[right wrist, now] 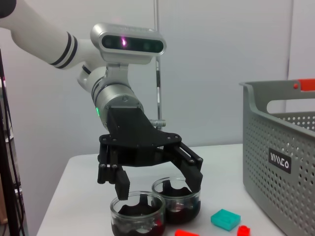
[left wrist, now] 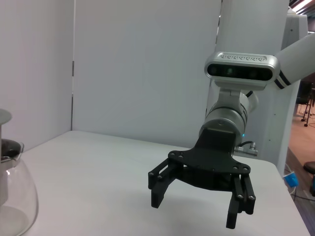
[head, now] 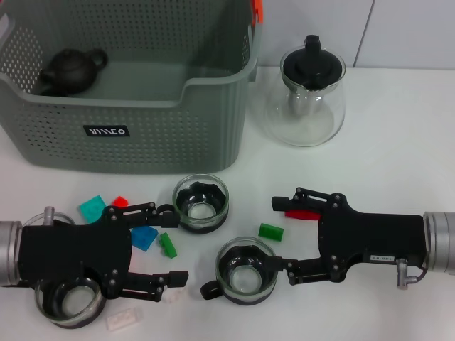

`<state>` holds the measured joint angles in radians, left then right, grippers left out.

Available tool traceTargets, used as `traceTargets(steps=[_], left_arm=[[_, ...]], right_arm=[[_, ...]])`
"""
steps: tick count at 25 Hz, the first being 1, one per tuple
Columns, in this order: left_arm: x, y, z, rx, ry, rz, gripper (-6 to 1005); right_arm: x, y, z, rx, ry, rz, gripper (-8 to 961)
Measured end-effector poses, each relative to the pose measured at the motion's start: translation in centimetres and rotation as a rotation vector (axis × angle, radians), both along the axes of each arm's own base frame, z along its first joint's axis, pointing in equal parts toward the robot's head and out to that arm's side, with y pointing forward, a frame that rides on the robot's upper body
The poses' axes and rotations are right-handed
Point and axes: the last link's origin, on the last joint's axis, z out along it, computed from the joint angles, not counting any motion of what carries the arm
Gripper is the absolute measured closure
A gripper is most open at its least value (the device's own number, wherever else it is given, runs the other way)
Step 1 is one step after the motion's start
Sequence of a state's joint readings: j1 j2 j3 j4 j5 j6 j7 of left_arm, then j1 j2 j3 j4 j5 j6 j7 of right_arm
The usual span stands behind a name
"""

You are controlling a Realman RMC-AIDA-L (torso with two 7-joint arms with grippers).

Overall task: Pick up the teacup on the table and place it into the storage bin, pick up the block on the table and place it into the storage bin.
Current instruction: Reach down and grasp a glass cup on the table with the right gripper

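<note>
Storage bin point(head: 142, 121) occupies the upper left of the head view, a dark teapot point(head: 71, 71) inside at its far left. Left gripper point(head: 174, 241), lower left, is spread wide — empty, fingers either side of a blue block point(head: 144, 237) and a green block point(head: 168, 245). Right gripper point(head: 281, 238), lower right, is also spread, empty, one finger just beside a glass teacup point(head: 246, 270) at bottom centre. A second teacup point(head: 201, 202) sits mid-frame below the bin; a glass pot point(head: 311, 92) stands upper right.
</note>
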<state>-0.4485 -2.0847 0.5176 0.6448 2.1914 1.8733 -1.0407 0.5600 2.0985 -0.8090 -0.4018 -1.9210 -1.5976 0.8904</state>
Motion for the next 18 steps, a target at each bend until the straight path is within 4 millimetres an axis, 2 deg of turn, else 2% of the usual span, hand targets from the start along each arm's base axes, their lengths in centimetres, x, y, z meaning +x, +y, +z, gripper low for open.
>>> traceTargets(steps=[18], left_arm=[[-0.03, -0.06, -0.06, -0.005, 0.000, 0.004, 125]], right_arm=[[-0.15, 0.07, 0.26, -0.027, 0.028, -0.055, 10]])
